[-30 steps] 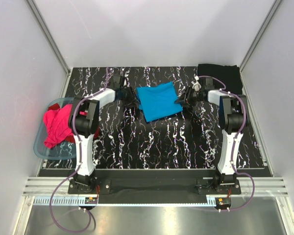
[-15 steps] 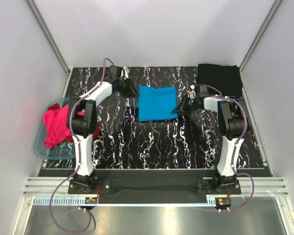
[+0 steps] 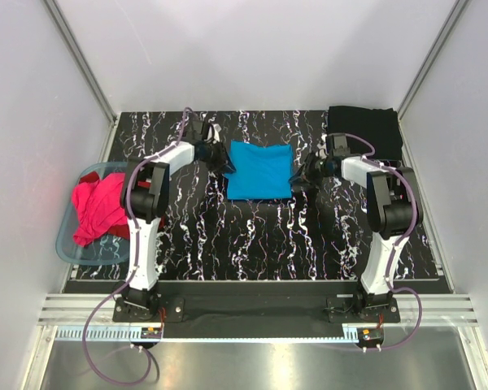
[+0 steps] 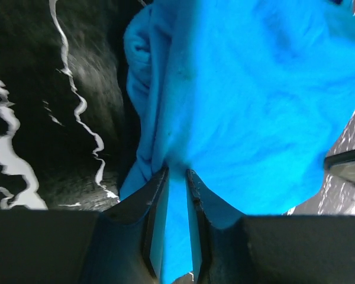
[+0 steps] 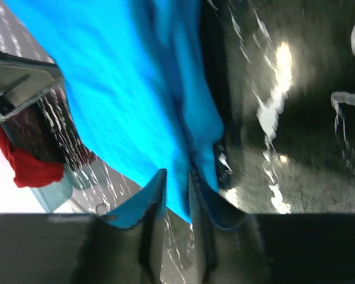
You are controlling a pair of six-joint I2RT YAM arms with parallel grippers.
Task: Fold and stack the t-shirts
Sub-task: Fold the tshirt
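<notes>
Turquoise t-shirt [image 3: 259, 171] — folded rectangle, left edge bunched.

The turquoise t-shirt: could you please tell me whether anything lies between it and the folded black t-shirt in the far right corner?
Nothing loose. Only the right arm, whose right gripper pinches the turquoise t-shirt at its right edge, crosses the bare table between it and the black t-shirt.

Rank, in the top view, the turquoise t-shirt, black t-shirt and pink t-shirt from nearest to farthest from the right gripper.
1. turquoise t-shirt, table centre, pinched by the right gripper.
2. black t-shirt, far right corner.
3. pink t-shirt, in the tub at the left edge.
</notes>
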